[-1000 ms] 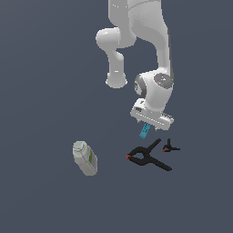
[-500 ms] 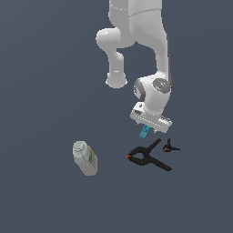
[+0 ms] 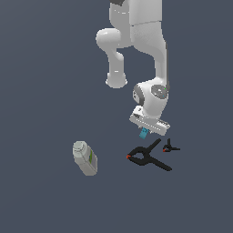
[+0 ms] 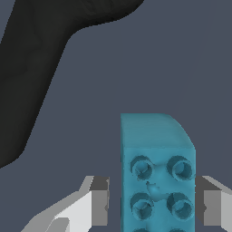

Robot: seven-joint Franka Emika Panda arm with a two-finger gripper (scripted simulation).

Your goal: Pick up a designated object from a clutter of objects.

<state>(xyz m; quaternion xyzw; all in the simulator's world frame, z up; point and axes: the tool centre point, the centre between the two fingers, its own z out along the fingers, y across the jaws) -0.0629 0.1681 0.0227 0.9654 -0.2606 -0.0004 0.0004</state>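
The designated object, a small teal-blue brick (image 3: 144, 133) with studs on top, lies just behind the large black clamp (image 3: 146, 157). My gripper (image 3: 145, 131) is down over it. In the wrist view the brick (image 4: 156, 172) stands between the two fingers (image 4: 99, 201). One finger is at the brick's side and a narrow gap shows at the other, so the gripper is open around it. The rest of the clutter of objects is a grey-white bottle (image 3: 85, 157) with a green label and a tiny black clamp (image 3: 170, 147).
The large clamp's black handle (image 4: 41, 68) fills one side of the wrist view, close beside the brick. The bottle lies well off toward the exterior view's left. The arm's white base (image 3: 136, 18) rises behind the scene.
The hand has come down a little over the brick. The brick, clamps and bottle have not moved.
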